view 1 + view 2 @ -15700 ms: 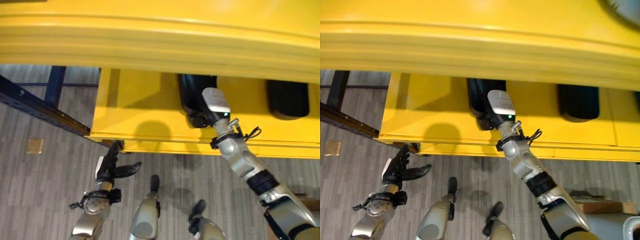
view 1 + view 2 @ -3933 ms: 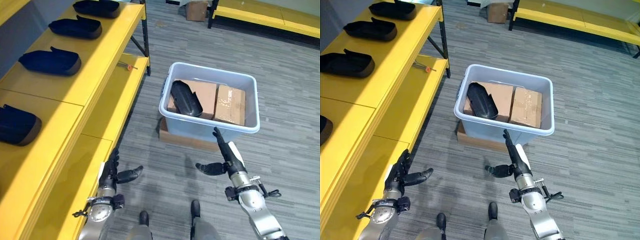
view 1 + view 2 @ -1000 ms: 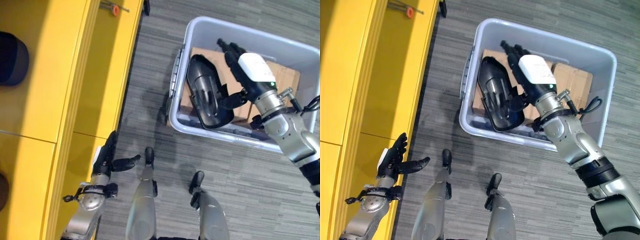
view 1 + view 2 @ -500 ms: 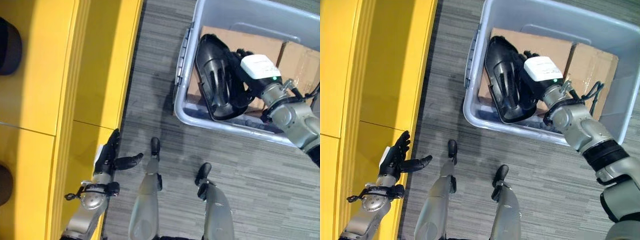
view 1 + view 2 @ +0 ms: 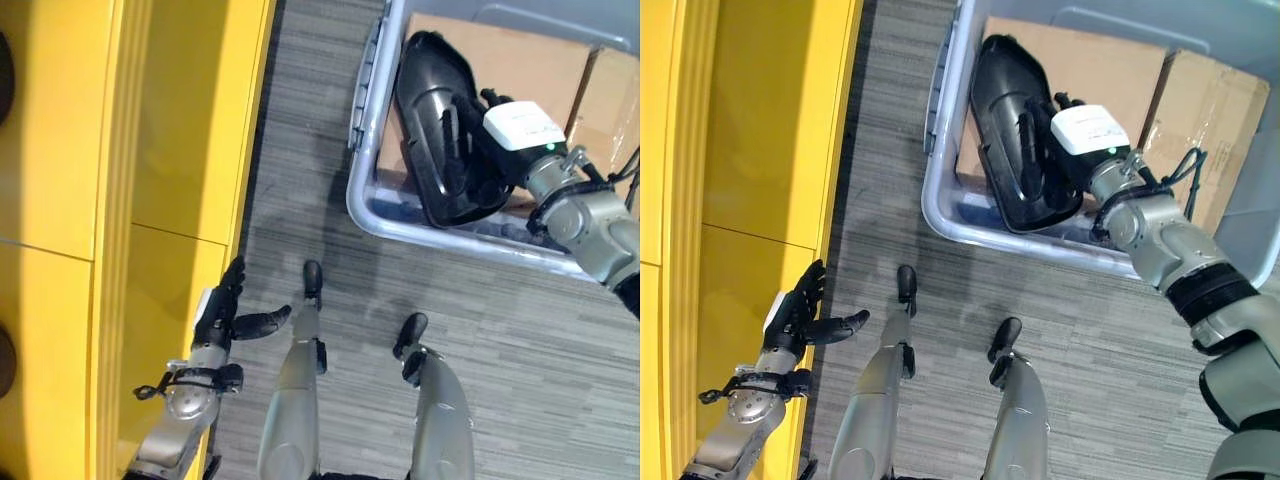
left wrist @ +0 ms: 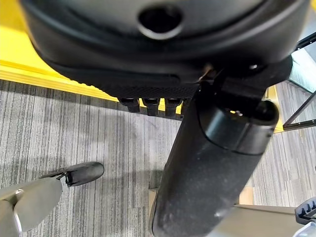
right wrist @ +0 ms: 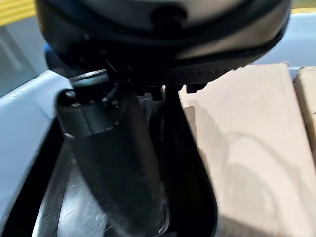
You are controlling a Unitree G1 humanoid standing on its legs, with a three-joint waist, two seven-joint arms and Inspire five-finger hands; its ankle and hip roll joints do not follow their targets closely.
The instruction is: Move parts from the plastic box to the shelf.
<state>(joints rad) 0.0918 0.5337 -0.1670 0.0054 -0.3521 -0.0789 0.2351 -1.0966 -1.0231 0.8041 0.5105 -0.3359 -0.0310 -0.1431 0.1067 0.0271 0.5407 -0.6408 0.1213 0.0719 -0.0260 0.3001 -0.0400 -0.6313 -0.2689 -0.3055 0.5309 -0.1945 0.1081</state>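
A black hollow part (image 5: 425, 80) lies tilted in the grey plastic box (image 5: 932, 200), resting on cardboard. My right hand (image 5: 478, 160) reaches into the box from the right and is open at the part. Its fingers (image 5: 1024, 150) are spread at the rim. In the right wrist view the thumb (image 7: 116, 163) lies inside the hollow, against the part's wall (image 7: 195, 192). My left hand (image 5: 222, 318) hangs open and idle beside the yellow shelf's (image 5: 170, 150) edge, holding nothing.
Two cardboard boxes (image 5: 1220, 110) fill the bottom of the plastic box under and beside the part. The yellow shelf runs along the left, with its edge (image 6: 49, 74) showing in the left wrist view. Grey striped floor lies between the shelf and the box.
The whole view has shifted, so the camera moved. My right hand has gone further into the part and its fingers have opened. The left hand has moved but is still open.
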